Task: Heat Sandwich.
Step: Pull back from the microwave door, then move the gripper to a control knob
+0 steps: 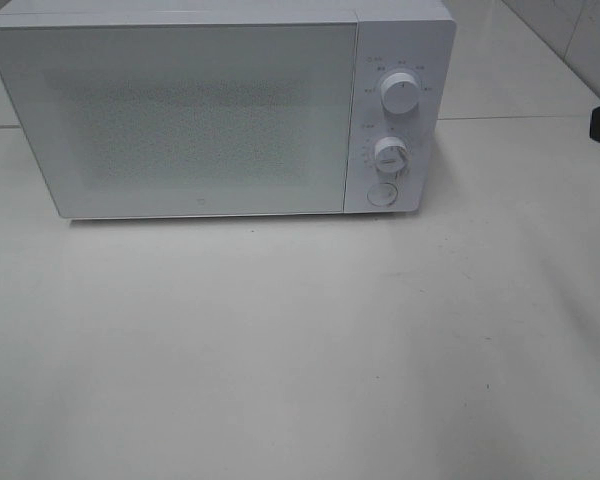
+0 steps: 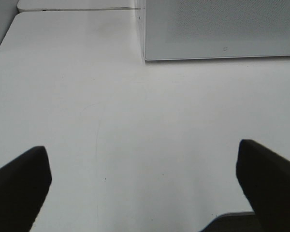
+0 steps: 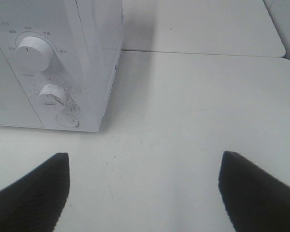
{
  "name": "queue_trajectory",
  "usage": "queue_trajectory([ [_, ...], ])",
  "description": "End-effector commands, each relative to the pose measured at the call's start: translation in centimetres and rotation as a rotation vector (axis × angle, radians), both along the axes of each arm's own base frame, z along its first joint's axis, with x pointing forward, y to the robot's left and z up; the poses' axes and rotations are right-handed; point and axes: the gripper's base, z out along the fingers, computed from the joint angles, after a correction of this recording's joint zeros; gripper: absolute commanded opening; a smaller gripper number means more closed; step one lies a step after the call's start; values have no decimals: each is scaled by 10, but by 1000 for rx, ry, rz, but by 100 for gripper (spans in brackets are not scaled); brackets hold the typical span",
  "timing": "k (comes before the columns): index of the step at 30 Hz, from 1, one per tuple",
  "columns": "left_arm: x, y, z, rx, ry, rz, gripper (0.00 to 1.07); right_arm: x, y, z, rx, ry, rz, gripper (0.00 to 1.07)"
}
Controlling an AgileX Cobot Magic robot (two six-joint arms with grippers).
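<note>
White microwave (image 1: 200,115) shut, inside unreadable behind speckled front; left gripper (image 2: 141,147) and right gripper (image 3: 145,154) spread, empty, fingers cropped.

microwaves: one microwave (image 1: 220,105), at 11 o'clock in the high view
doors: one door (image 1: 170,120) on its front
knobs: two, the upper knob (image 1: 402,93) at 12 o'clock of the lower knob (image 1: 390,153)
buttons: one round button (image 1: 382,194), at 6 o'clock of the lower knob
tabletops: two, the near tabletop (image 3: 208,121) and the far tabletop (image 3: 203,24), a seam between them
grippers: two, the left gripper (image 2: 145,188) and the right gripper (image 3: 145,188)
fingers (image 2: 19,188): two black ones on each gripper, four in all
</note>
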Motion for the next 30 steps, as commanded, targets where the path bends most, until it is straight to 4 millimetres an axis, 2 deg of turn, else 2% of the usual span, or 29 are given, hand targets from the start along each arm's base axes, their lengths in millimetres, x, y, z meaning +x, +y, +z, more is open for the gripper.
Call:
queue_trajectory([
  [1,-3,0,1,2,-33,5,98,17,2,-6,3,-17,5,76],
  [5,-3,0,1,2,-33,5,98,27,5,-13,6,-19,18,76],
  [10,-3,0,1,2,-33,5,98,39,19,-28,43,-84,77,76],
  [18,-3,0,1,2,-33,5,98,46,37,-47,98,-110,99,76],
  [30,-3,0,1,2,-33,5,98,59,76,-74,51,-178,76,76],
])
